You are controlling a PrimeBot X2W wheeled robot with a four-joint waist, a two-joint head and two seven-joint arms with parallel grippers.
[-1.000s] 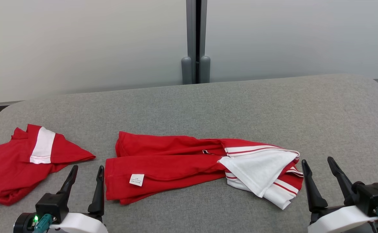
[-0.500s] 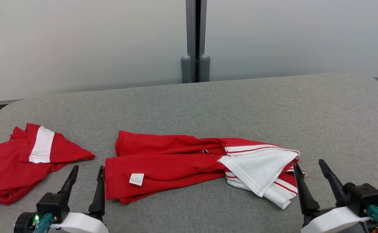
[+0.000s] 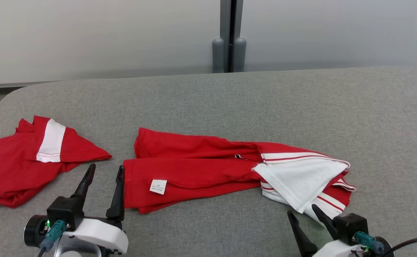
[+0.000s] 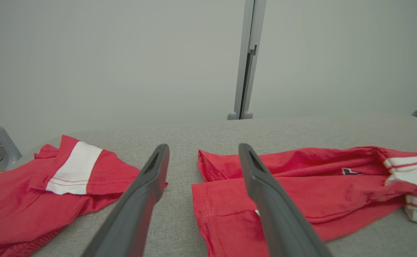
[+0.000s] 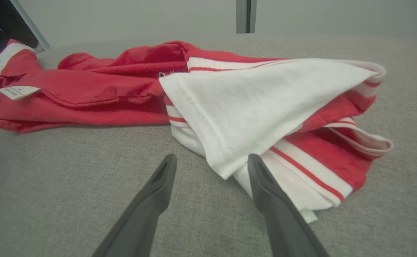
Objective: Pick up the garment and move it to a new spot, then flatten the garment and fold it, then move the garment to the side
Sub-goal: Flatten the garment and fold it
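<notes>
Left of garment (image 3: 194, 173), 2nd red shirt (image 3: 12, 171) lies apart.

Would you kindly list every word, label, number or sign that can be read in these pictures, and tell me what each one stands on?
Nothing here can actually be read.
The white tag on the middle red garment, near its left edge: lines of print, too small to read.
The small dark and white mark on that garment, beside its striped part: too small and creased to read.
</notes>
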